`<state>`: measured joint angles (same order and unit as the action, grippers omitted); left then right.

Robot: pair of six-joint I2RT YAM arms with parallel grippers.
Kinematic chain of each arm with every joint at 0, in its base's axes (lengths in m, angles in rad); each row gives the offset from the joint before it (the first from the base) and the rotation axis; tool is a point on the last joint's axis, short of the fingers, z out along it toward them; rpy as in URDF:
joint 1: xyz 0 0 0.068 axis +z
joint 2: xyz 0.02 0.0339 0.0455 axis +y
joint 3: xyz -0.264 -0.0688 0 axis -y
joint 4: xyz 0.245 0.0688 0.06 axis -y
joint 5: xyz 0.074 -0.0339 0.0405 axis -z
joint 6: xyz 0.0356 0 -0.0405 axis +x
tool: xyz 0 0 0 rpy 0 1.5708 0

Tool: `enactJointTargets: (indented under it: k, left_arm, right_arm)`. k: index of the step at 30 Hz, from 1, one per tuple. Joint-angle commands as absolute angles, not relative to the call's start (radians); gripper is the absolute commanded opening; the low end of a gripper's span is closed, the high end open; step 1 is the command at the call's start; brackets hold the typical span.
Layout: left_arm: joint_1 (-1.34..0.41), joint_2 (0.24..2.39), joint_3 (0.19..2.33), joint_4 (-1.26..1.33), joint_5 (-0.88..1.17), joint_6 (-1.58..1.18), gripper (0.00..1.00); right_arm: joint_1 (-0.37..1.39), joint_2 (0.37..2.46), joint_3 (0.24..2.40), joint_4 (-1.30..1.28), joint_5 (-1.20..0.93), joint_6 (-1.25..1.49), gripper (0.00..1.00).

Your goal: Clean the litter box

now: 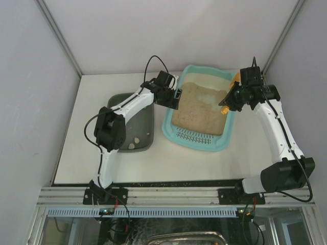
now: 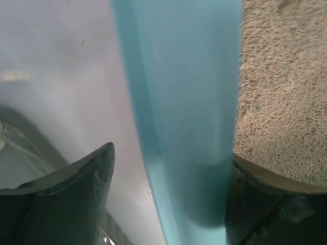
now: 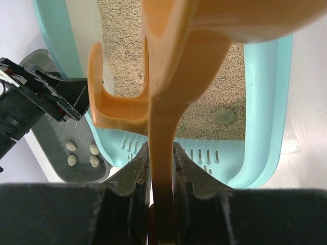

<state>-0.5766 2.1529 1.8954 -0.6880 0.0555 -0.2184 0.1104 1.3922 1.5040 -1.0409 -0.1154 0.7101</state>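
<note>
Litter box (image 1: 202,139) (turquoise) sits on the table (image 1: 92,92) beside a dark tray (image 1: 144,122). Left gripper (image 1: 176,97) straddles its left wall, jaws apart; right gripper (image 1: 228,100) clenches an orange scoop (image 3: 163,76) over the litter.

The light-turquoise rectangular plastic litter box (image 1: 196,139) is smooth with a soft sheen, kinda semi-gloss up close. The beige sandy litter (image 1: 202,104) in it looks rough, grainy and totally matt. The orange plastic scoop (image 3: 168,76) is smooth and a bit glossy. The dark grey-green plastic tray (image 1: 143,122) at centre left looks duller. The white tabletop (image 1: 204,163) reads smooth and matt. The silver metal rail (image 1: 168,196) along the bottom looks ribbed.
</note>
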Motion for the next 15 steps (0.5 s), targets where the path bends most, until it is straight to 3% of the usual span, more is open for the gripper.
enactJointTargets:
  k: [1,9,13,15]
  left_arm:
    - [-0.583,2.148,1.892,-0.505,-0.019,-0.067,0.71]
    - [-0.605,2.188,1.992,-0.428,0.207,0.065,0.27]
    - [-0.603,2.225,2.095,-0.459,0.456,0.254,0.37]
    - [-0.598,2.252,2.155,-0.470,0.544,0.298,0.38]
  right_arm:
    - [0.102,1.399,1.558,-0.988,-0.136,0.705,0.00]
    - [0.098,1.411,1.577,-1.030,-0.054,0.720,0.00]
    - [0.080,1.411,1.578,-1.050,-0.042,0.732,0.00]
    - [0.073,1.410,1.578,-1.054,-0.049,0.741,0.00]
